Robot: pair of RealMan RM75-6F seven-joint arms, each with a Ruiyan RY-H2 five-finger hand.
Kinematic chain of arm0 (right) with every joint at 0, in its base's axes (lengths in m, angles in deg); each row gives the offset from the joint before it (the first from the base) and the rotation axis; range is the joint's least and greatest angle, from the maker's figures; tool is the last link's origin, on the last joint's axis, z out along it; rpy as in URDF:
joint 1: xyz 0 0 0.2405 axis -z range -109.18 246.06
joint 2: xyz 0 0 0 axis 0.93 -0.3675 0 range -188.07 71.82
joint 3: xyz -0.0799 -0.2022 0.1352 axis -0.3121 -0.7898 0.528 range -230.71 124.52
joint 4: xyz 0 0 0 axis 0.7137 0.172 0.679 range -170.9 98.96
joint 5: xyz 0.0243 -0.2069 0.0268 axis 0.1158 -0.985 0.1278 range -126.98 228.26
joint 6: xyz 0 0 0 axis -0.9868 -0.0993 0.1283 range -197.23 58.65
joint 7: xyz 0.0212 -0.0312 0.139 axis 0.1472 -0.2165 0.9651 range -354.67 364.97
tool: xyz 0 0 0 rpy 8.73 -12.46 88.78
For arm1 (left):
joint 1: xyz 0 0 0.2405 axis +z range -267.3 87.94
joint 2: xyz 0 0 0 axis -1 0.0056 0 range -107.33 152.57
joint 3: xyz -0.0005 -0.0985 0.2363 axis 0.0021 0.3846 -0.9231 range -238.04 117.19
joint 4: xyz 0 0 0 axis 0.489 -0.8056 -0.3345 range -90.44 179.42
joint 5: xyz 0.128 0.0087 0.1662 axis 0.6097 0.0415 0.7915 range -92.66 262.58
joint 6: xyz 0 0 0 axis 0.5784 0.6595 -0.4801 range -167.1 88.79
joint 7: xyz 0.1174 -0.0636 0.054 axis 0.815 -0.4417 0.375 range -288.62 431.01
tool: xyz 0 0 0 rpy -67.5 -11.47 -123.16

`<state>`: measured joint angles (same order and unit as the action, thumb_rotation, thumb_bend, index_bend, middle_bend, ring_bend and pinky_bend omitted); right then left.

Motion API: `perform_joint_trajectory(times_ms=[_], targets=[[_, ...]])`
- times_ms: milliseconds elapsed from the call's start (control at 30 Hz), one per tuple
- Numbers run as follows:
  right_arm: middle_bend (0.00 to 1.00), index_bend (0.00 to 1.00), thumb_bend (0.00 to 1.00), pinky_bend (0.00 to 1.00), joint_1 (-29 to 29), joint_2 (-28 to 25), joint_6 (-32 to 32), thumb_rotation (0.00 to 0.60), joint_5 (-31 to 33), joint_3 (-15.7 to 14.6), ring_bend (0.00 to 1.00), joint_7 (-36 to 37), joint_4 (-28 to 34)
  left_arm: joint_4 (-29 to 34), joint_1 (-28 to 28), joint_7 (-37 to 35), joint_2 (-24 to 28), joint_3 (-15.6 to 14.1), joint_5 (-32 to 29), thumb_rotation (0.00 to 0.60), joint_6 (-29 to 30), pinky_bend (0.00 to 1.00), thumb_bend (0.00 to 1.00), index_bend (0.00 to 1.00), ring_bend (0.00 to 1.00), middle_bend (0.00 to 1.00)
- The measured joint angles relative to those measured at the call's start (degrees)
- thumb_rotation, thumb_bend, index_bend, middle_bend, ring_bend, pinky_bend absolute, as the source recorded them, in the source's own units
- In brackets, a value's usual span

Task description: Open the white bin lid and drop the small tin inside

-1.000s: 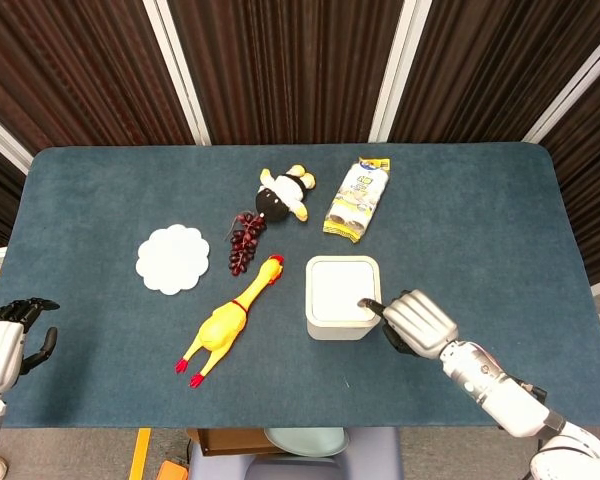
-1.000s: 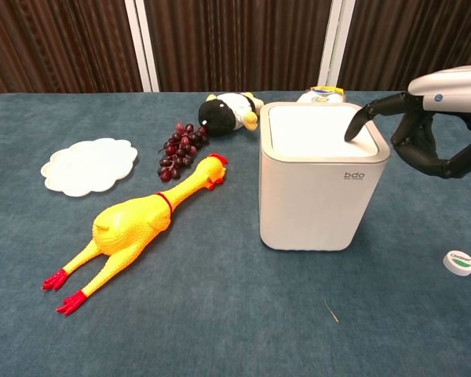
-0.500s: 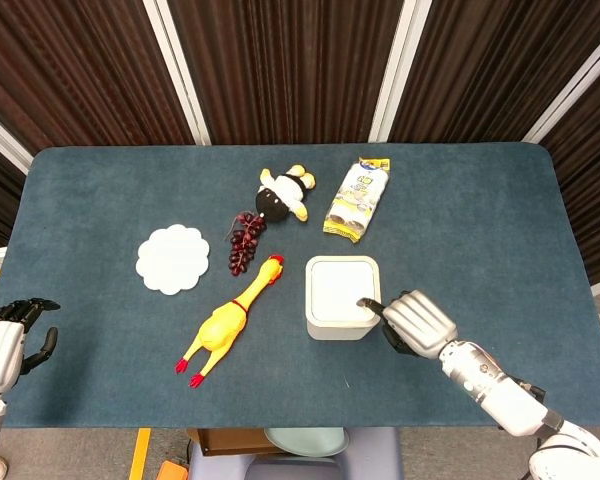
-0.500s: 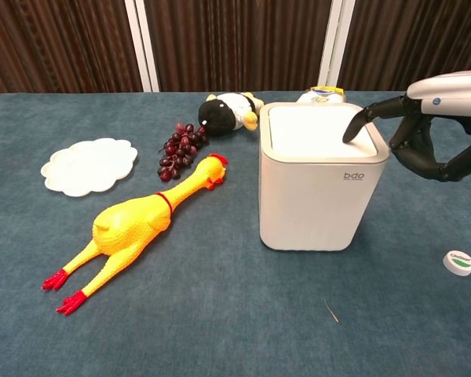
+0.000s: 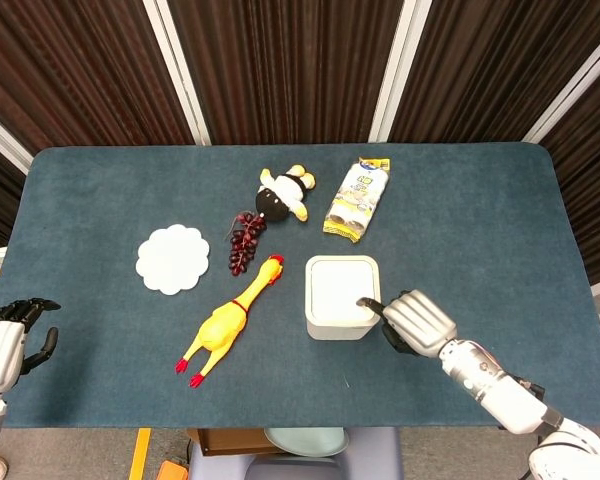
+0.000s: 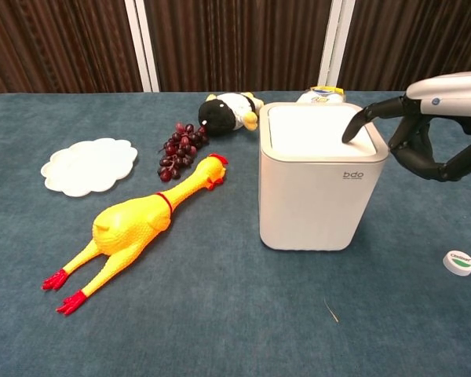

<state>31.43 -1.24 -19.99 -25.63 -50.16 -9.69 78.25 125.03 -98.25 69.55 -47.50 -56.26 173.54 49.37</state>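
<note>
blue bench (image 5: 100,200); right hand (image 6: 424,141) empty, one fingertip (image 6: 350,135) on white bin lid (image 6: 318,129); press straight down near edge, then fetch small tin (image 6: 459,262).

Head view: high above near edge, looking steeply down, whole desk (image 5: 460,210) in frame, far. Chest view: well above the desk, looking down on it, facing curtained back wall, close. Shared: white bin (image 5: 341,296) (image 6: 320,187), rubber chicken (image 5: 227,324) (image 6: 133,228), right hand (image 5: 417,322) (image 6: 424,141).
</note>
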Motion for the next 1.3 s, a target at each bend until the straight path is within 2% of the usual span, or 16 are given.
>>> perform_joint_trajectory(times_ms=[133,233,433,633,833,933,1000,1100,1167,1300], targets=[[0.77,0.33,0.73,0.59,1.06,-0.70,2.70,0.600,-1.31,0.21,0.65,0.32,0.59,-0.03,0.03,-0.03,-0.02,-0.01,0.06,0.600,0.10,0.48,0.46,0.38,0.37,0.39],[0.77,0.33,0.73,0.59,2.77,-1.17,6.98,0.600,-3.01,0.34,0.65,-0.15,1.07,0.01,-0.02,0.08,-0.03,-0.02,-0.04,0.600,-0.13,0.48,0.46,0.38,0.37,0.39],[0.77,0.33,0.73,0.59,8.74,-1.77,19.17,0.600,-7.48,0.14,0.65,-1.72,1.33,0.10,-0.12,0.55,-0.12,-0.19,0.21,0.600,-0.26,0.48,0.46,0.38,0.37,0.39],[0.78,0.34,0.73,0.60,17.09,-3.90,29.10,0.600,-11.90,-2.07,0.66,0.36,-0.09,0.18,-0.07,0.68,-0.14,-0.13,0.07,0.600,-0.18,0.47,0.46,0.38,0.37,0.39],[0.79,0.40,0.72,0.62,23.33,-3.97,35.95,0.600,-14.25,-4.60,0.69,5.76,-6.10,0.17,-0.12,0.84,-0.21,-0.16,0.04,0.600,-0.35,0.48,0.46,0.38,0.37,0.39],[0.80,0.43,0.56,0.63,25.59,-2.26,38.37,0.600,-14.73,-5.04,0.70,10.34,-10.25,0.26,-0.21,1.20,-0.28,-0.29,0.22,0.600,-0.49,0.48,0.46,0.38,0.37,0.39],[0.80,0.44,0.35,0.63,26.98,-0.53,39.62,0.600,-14.77,-5.19,0.70,13.69,-13.78,0.25,-0.28,1.43,-0.35,-0.36,0.25,0.600,-0.68,0.48,0.46,0.38,0.37,0.39],[0.81,0.44,0.19,0.64,28.29,2.31,39.96,0.600,-14.19,-5.22,0.71,16.46,-18.56,0.27,-0.37,1.72,-0.41,-0.46,0.16,0.600,-1.06,0.48,0.46,0.38,0.37,0.39],[0.82,0.41,0.15,0.64,28.54,4.03,38.98,0.600,-13.46,-5.11,0.71,17.29,-20.59,0.25,-0.38,1.79,-0.44,-0.48,0.08,0.600,-1.13,0.48,0.46,0.38,0.37,0.39],[0.83,0.41,0.14,0.66,27.93,5.45,35.30,0.600,-12.41,-4.86,0.73,18.03,-21.80,0.34,-0.37,1.85,-0.41,-0.43,0.01,0.600,-1.09,0.48,0.46,0.38,0.37,0.39]])
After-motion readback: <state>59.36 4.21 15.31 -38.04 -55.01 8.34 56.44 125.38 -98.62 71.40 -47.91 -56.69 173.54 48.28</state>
